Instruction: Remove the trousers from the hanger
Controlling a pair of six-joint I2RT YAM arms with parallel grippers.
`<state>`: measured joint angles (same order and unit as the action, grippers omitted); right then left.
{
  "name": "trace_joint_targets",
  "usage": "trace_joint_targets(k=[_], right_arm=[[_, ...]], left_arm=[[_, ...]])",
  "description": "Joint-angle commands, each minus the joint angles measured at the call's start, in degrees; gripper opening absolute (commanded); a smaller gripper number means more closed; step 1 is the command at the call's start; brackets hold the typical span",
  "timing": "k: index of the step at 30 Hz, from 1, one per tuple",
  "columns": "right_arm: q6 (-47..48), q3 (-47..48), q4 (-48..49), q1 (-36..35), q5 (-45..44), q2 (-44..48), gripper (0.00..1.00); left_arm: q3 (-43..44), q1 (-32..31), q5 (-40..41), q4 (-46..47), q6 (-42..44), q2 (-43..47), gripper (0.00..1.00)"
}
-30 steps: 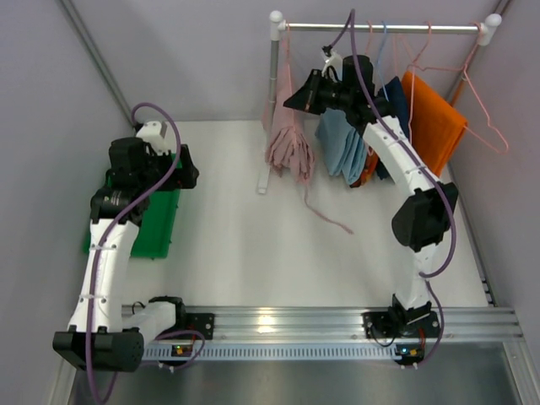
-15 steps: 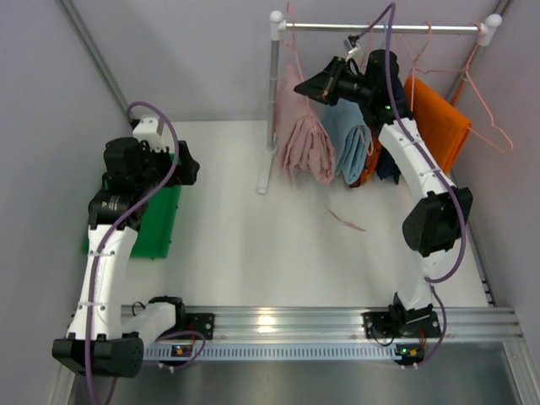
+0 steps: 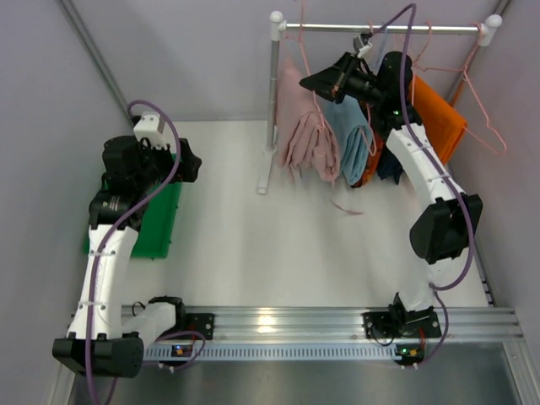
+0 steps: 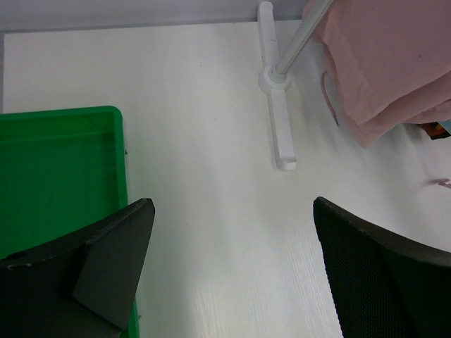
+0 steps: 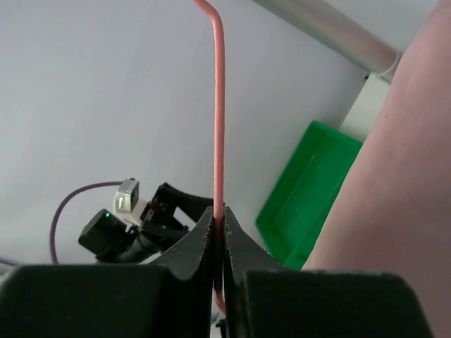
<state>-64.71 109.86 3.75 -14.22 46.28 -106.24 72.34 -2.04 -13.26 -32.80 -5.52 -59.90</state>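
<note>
One white table (image 3: 253,253) carries one clothes rail (image 3: 380,28), where five soft, folded pairs hang side by side: dusty pink trousers (image 3: 304,126), light blue trousers (image 3: 353,135), plain orange trousers (image 3: 434,118), navy trousers (image 3: 390,167) and patterned trousers (image 3: 371,162). One green tray (image 3: 160,219) lies left. The right claw (image 5: 219,215) is clamped on a pink hanger wire (image 5: 218,105); the left claw (image 4: 232,204) gapes apart.

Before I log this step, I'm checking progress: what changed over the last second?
The right gripper, shut on the pink hanger, moved toward the rail and to the right in the top view, carrying the dusty pink trousers along, their drawstring trailing after. The left gripper stayed open by the green bin; the light blue trousers and orange trousers kept hanging.
</note>
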Motion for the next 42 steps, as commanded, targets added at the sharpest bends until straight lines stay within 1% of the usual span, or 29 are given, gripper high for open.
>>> trace_joint_targets(k=[1, 3, 5, 6, 7, 8, 11, 14, 16, 17, 19, 20, 21, 22, 23, 25, 26, 28, 29, 32, 35, 42], right_arm=[[-7.7, -3.9, 13.1, 1.3, 2.5, 8.6, 0.0], [-9.3, -6.2, 13.8, 1.7, 2.6, 11.0, 0.0], [-9.9, -7.6, 14.3, 1.9, 2.4, 12.6, 0.0], [-10.6, -8.1, 14.4, 1.9, 2.3, 14.0, 0.0], [-11.0, -8.7, 14.4, 1.9, 2.2, 14.6, 0.0], [-11.1, -9.0, 14.3, 1.8, 1.9, 15.3, 0.0], [-12.0, -11.3, 13.3, 1.7, 0.9, 18.2, 0.0], [-11.1, -14.1, 11.4, 1.6, -0.3, 21.3, 0.0], [-10.4, -15.8, 9.3, 1.4, -0.8, 23.2, 0.0], [-9.9, -16.5, 8.7, 1.2, -1.4, 23.8, 0.0], [-9.7, -18.7, 7.9, 1.0, -2.0, 25.5, 0.0], [-9.6, -19.4, 7.5, 0.9, -2.8, 26.2, 0.0], [-9.7, -20.3, 7.6, 0.8, -3.2, 27.4, 0.0], [-9.6, -21.8, 7.5, 0.7, -3.7, 27.8, 0.0], [-9.1, -22.1, 7.0, 0.5, -4.8, 28.4, 0.0], [-8.4, -23.4, 5.7, 0.2, -6.0, 29.9, 0.0], [-7.9, -24.0, 5.7, 0.0, -7.9, 30.6, 0.0], [-7.4, -25.9, 5.8, -1.2, -9.5, 32.3, 0.0], [-6.6, -26.2, 5.4, -1.7, -10.5, 33.0, 0.0], [-5.9, -26.2, 3.6, -3.3, -11.5, 33.8, 0.0], [-6.5, -26.3, 4.0, -3.8, -11.7, 34.2, 0.0], [-7.0, -27.2, 4.2, -4.7, -12.0, 35.0, 0.0]], left_arm=[[0.4, -0.2, -2.8, 6.4, 3.8, 0.7, 0.99], [0.3, -0.2, -4.3, 7.8, 5.3, 0.5, 0.99], [0.3, -0.2, -6.2, 9.8, 9.0, -0.1, 0.99], [0.3, -0.2, -9.0, 10.6, 10.1, -0.3, 0.99], [0.1, -0.2, -10.1, 11.5, 11.9, -0.3, 0.99], [-0.2, -0.3, -11.3, 13.9, 12.4, -0.4, 0.99], [0.2, -0.9, -14.3, 16.6, 13.3, -1.5, 0.99], [1.2, -3.7, -15.1, 18.0, 13.7, -2.8, 0.99], [1.1, -8.5, -13.2, 19.1, 15.3, -3.6, 0.99], [1.1, -12.8, -12.1, 19.6, 16.0, -3.8, 0.99], [1.1, -17.1, -10.0, 21.0, 17.3, -4.6, 0.99], [1.2, -19.0, -7.4, 21.9, 17.4, -5.2, 0.99], [1.3, -23.0, -6.2, 23.7, 17.3, -5.6, 0.99], [1.5, -24.9, -4.9, 24.6, 17.1, -6.2, 0.99], [2.2, -28.4, -2.2, 25.5, 16.8, -6.5, 0.99], [3.2, -31.4, -0.3, 27.2, 14.4, -7.7, 0.99], [3.8, -34.5, 0.8, 27.4, 13.6, -7.9, 0.99], [3.7, -37.9, 3.0, 28.5, 12.2, -8.2, 0.99], [2.9, -41.3, 4.7, 30.1, 11.9, -8.2, 0.99], [2.2, -46.5, 8.2, 32.2, 11.0, -8.8, 0.99], [2.2, -49.2, 10.3, 34.7, 10.4, -10.3, 0.99], [6.1, -50.7, 10.2, 34.6, 8.7, -15.1, 0.99]])
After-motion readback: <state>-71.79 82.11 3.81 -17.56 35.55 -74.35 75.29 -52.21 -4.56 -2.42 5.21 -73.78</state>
